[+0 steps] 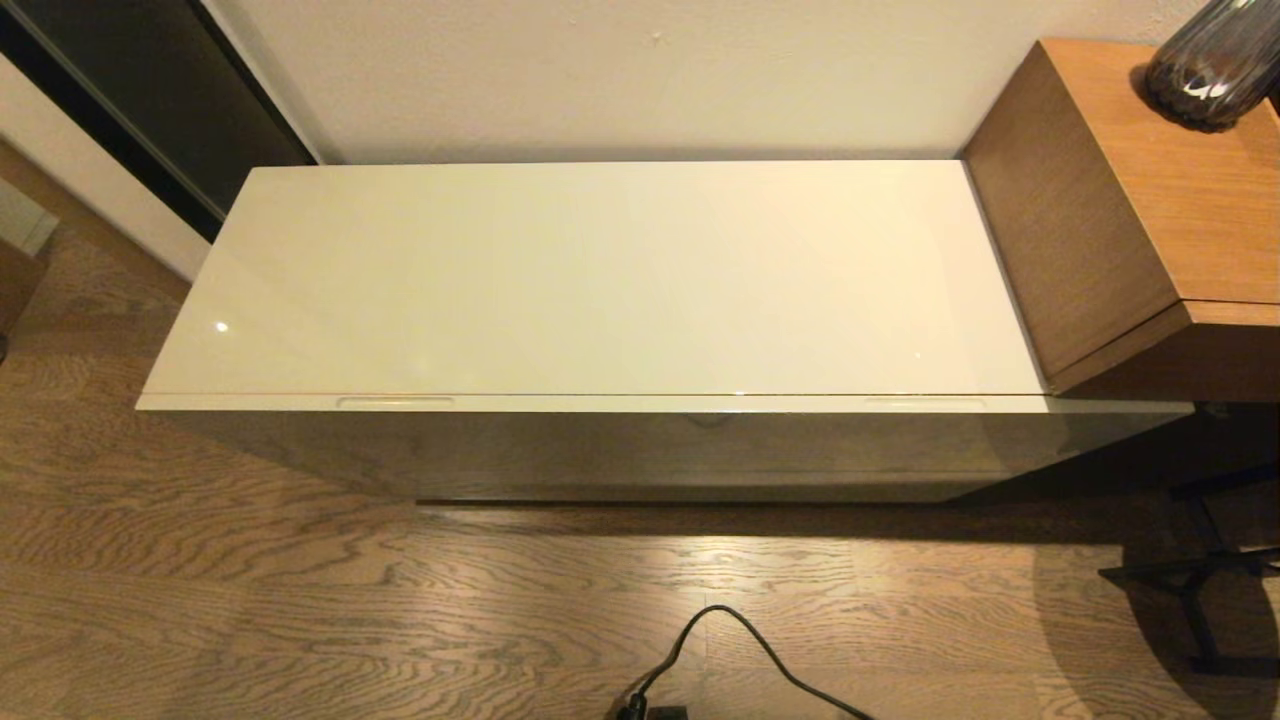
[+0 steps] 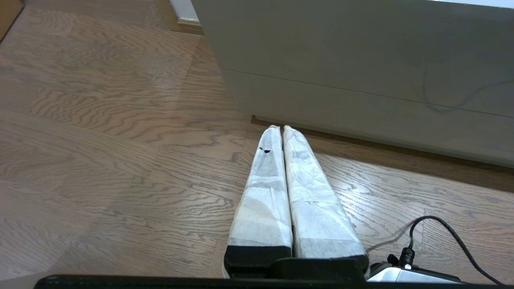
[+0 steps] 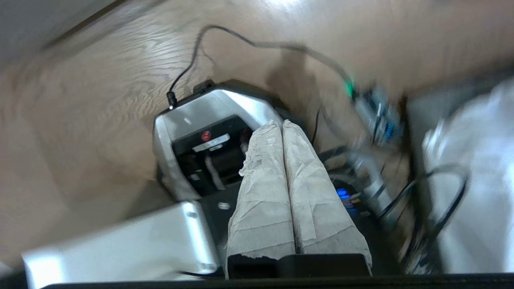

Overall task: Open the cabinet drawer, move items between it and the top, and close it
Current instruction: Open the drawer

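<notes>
The cabinet drawer [image 1: 640, 440] is shut, its glossy pale face flush under the top [image 1: 600, 280], with slim handle slots [image 1: 395, 402] along its upper edge. The top is bare; the items are out of view. Neither arm shows in the head view. My left gripper [image 2: 281, 127] is shut and empty, low over the wooden floor, pointing at the bottom edge of the cabinet front [image 2: 361, 80]. My right gripper [image 3: 280, 122] is shut and empty, hanging over the robot's own silver base [image 3: 192, 132].
A taller brown wooden unit [image 1: 1130, 210] stands against the cabinet's right end, with a dark glass vase [image 1: 1215, 65] on it. A black cable [image 1: 740, 650] lies on the floor in front. A dark stand [image 1: 1200, 580] sits at the right.
</notes>
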Robot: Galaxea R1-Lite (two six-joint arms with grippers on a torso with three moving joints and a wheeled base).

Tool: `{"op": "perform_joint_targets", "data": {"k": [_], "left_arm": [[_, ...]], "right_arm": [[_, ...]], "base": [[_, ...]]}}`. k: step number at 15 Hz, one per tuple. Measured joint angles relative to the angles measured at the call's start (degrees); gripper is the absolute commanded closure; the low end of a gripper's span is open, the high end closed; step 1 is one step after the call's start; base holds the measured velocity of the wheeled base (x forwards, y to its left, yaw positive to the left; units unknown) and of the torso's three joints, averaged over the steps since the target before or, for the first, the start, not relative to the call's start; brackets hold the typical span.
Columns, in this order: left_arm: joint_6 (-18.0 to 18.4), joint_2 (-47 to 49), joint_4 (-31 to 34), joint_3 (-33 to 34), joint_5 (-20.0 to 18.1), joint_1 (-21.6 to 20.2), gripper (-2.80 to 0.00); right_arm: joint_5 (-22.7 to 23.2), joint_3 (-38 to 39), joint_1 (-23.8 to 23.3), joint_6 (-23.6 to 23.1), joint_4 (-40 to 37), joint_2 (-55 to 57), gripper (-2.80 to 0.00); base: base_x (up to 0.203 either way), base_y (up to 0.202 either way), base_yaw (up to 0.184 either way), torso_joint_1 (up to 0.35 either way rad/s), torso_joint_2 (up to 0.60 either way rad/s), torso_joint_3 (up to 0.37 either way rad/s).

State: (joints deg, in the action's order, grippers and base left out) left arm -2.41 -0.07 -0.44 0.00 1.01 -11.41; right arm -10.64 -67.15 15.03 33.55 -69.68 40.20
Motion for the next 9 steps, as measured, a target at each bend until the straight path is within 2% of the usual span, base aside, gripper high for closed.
{"op": "perform_joint_targets", "data": {"k": [2,6,9], "left_arm": [[-0.01,0.00,-0.05,0.00,0.02,0.01,0.00],[0.00,0.00,0.00,0.00,0.04,0.00,0.00],[-0.01,0.00,0.00,0.00,0.02,0.00,0.00]], "right_arm": [[4.30,0.45,-1.44,-7.05,-0.05,-5.02,0.00],[14.37,2.26,-9.70,-15.45,0.04,-10.40,0.00],[16.73,10.49,-11.88,-20.94,4.36,-15.68,0.00]], "base": [[0.000,0.000,0.000,0.000,0.00,0.000],[0.000,0.000,0.000,0.000,0.00,0.000],[0.000,0.000,0.000,0.000,0.00,0.000]]}}
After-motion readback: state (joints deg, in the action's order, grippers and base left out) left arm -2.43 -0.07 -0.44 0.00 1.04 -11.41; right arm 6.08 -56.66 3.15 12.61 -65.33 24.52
